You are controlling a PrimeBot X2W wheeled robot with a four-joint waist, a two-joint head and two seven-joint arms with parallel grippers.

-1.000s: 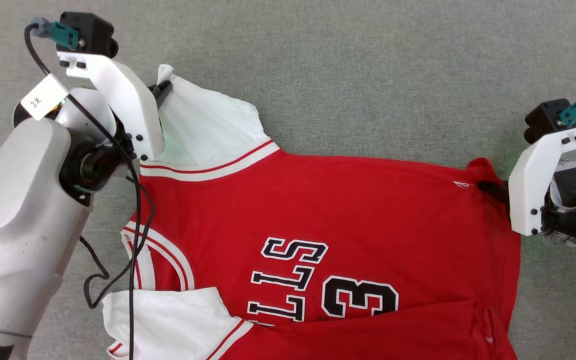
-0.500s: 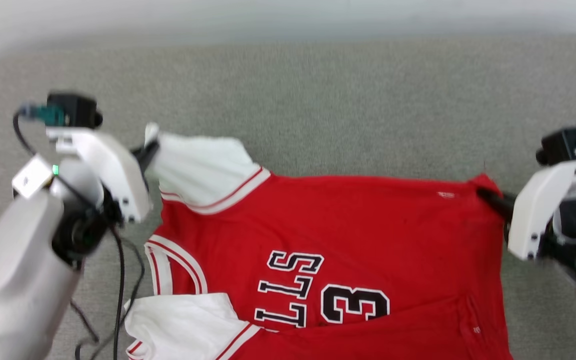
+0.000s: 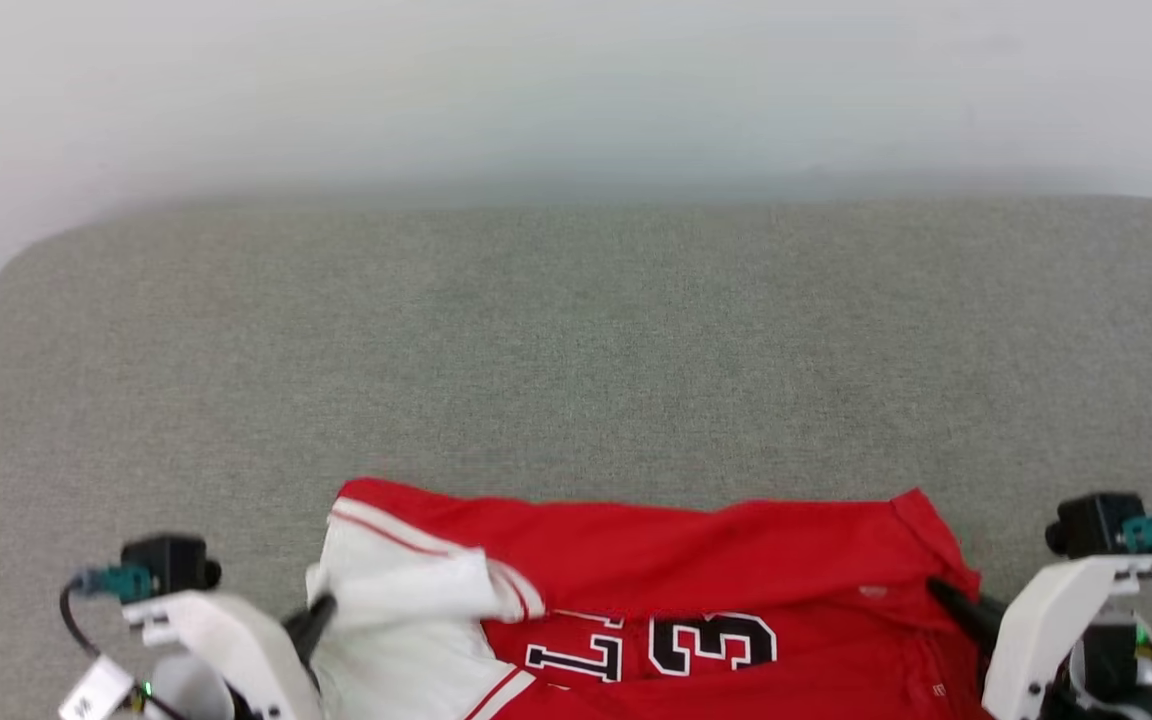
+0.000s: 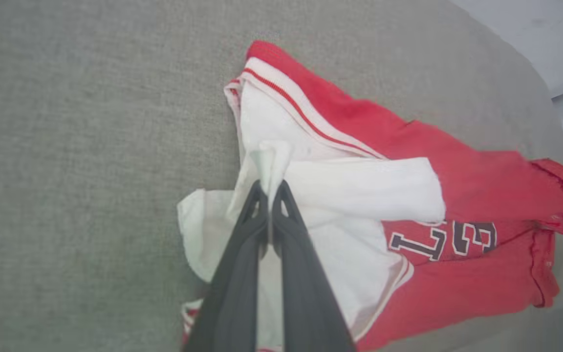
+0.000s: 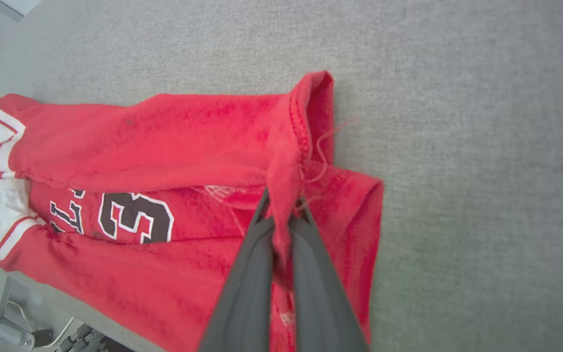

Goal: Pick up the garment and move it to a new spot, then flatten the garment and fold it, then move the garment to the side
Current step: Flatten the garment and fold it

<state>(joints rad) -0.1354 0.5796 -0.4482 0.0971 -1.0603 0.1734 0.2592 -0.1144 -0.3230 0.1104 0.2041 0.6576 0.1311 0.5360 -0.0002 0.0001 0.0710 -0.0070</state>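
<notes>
Left pincer (image 4: 268,188) pinching white sleeve (image 4: 271,156), right pincer (image 5: 281,205) pinching red hem corner (image 5: 284,176). Guessing matched grips keep fold straight. Garment (image 3: 736,540) half doubled over at near edge of tabletop (image 3: 576,350).

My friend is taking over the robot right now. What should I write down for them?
Left gripper: shut on the white sleeve of the jersey.
Right gripper: shut on the jersey's red hem.
Jersey: near edge of the gray padded surface, its far part drawn over some of the lettering.
Done: both ends gripped, fold under way.
Left: lay the fold down, finish folding, move the jersey aside.
</notes>
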